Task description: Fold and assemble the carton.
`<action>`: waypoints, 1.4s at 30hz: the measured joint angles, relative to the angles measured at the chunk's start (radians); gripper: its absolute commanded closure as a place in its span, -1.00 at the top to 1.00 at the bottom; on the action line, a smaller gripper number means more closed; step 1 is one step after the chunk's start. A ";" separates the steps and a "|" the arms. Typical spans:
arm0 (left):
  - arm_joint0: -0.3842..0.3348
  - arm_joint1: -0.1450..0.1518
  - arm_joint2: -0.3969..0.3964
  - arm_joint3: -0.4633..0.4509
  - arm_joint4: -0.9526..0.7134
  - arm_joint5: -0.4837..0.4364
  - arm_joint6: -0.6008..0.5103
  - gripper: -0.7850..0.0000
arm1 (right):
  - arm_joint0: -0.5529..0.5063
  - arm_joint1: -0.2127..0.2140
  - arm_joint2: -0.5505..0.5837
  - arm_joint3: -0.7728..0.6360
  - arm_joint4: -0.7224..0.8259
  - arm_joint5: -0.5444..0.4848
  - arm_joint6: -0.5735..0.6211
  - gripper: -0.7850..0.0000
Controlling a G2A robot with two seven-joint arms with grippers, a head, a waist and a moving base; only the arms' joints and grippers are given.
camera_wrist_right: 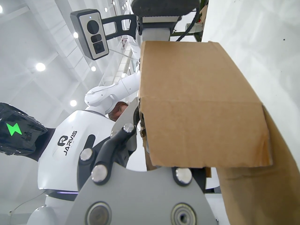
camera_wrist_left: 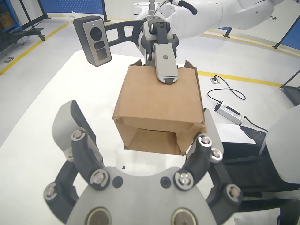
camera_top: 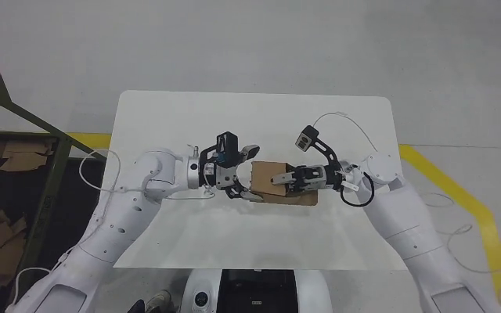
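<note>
1. Right gripper (camera_wrist_left: 165,77) is clamped on the far end of the carton (camera_wrist_left: 159,99). One finger lies flat on the top panel; the other is hidden inside.
2. Left gripper (camera_wrist_left: 139,113) is spread wide at the carton's open near end. One finger touches a corner of the carton mouth; the other stands well apart from it.
3. The carton (camera_top: 270,178) is a brown tube on its side over the middle of the white table (camera_top: 313,117), between the two grippers. A loose flap (camera_wrist_right: 257,188) hangs at the right gripper's end.
4. Both arms come in from opposite sides, forearms low, wrists facing each other.
5. There is bare tabletop all round the carton. The far edge and side edges are well apart from it; the near edge is closer.
6. On the floor, a crate of cardboard scraps (camera_top: 27,160) sits beside the table's left edge, and there is a power brick with cable (camera_wrist_left: 230,112).
</note>
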 measured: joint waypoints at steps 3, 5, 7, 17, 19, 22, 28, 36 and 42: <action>-0.018 0.007 0.029 0.017 -0.006 0.000 0.008 1.00 | 0.004 -0.002 -0.006 0.003 -0.007 -0.012 -0.001 -1.00; -0.029 0.012 0.043 0.025 -0.013 0.000 0.012 1.00 | 0.005 -0.003 -0.009 0.004 -0.012 -0.018 -0.003 -1.00; -0.038 0.017 0.056 0.032 -0.021 0.000 0.015 1.00 | 0.005 -0.003 -0.009 0.003 -0.014 -0.024 -0.005 -1.00; -0.073 0.039 0.103 0.051 -0.067 0.000 0.012 0.23 | 0.000 -0.002 -0.009 -0.006 -0.032 -0.035 -0.012 -1.00; -0.078 0.043 0.112 0.051 -0.071 0.000 0.011 0.10 | -0.001 -0.002 -0.009 -0.007 -0.033 -0.035 -0.013 -1.00; -0.086 0.048 0.126 0.048 -0.076 0.000 0.009 0.15 | -0.001 -0.001 -0.009 -0.009 -0.034 -0.034 -0.012 -1.00; -0.102 0.057 0.143 0.055 -0.091 0.000 0.015 0.25 | 0.000 -0.001 -0.009 -0.010 -0.035 -0.029 -0.013 -1.00; -0.107 0.066 0.151 0.072 -0.102 0.000 0.047 0.22 | 0.000 -0.001 -0.004 -0.008 -0.023 -0.024 -0.012 -0.51; -0.100 0.071 0.150 0.078 -0.091 0.000 0.080 0.07 | -0.004 0.002 0.007 -0.010 -0.014 -0.021 -0.009 -0.44</action>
